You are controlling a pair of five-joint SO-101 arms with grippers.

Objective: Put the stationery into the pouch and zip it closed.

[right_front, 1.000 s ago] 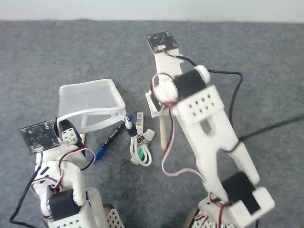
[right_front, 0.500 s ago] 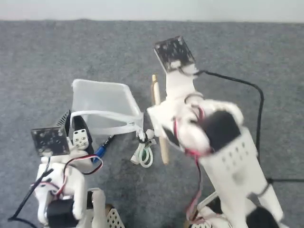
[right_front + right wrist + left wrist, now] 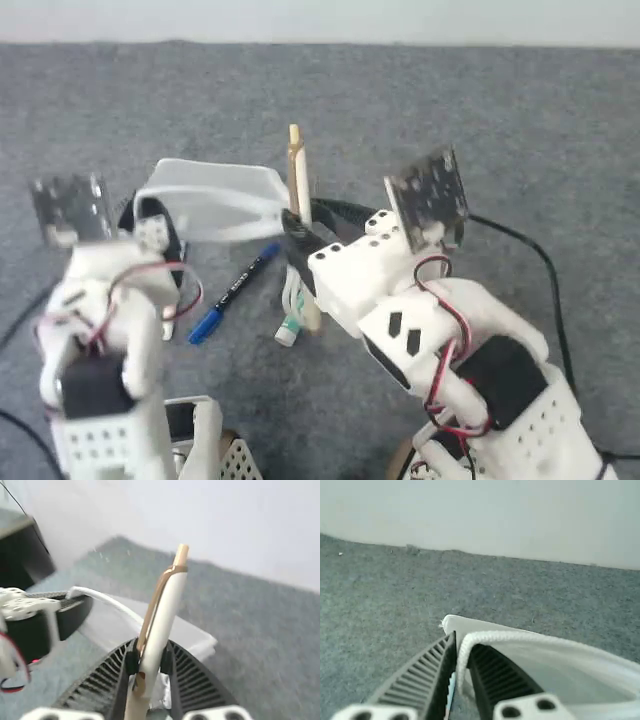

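Note:
My left gripper [image 3: 150,222] is shut on the rim of the clear white pouch [image 3: 222,201] and holds it off the carpet; the rim [image 3: 485,639] runs between its ribbed fingers [image 3: 422,680]. In my right gripper [image 3: 297,232], shut, a cream pen with a tan clip [image 3: 298,190] stands upright beside the pouch's near end; the pen [image 3: 160,625] rises between the black fingers [image 3: 197,680]. A blue marker [image 3: 232,294] and a white-and-green item [image 3: 291,318] lie on the carpet below the pouch.
Grey carpet [image 3: 520,120] covers the table, with a pale wall [image 3: 485,515] behind. A black cable [image 3: 540,260] trails off to the right of the right arm.
The right arm has lifted the cream pen higher and turned it upright beside the pouch. The left arm has raised the pouch and swung it up and back.

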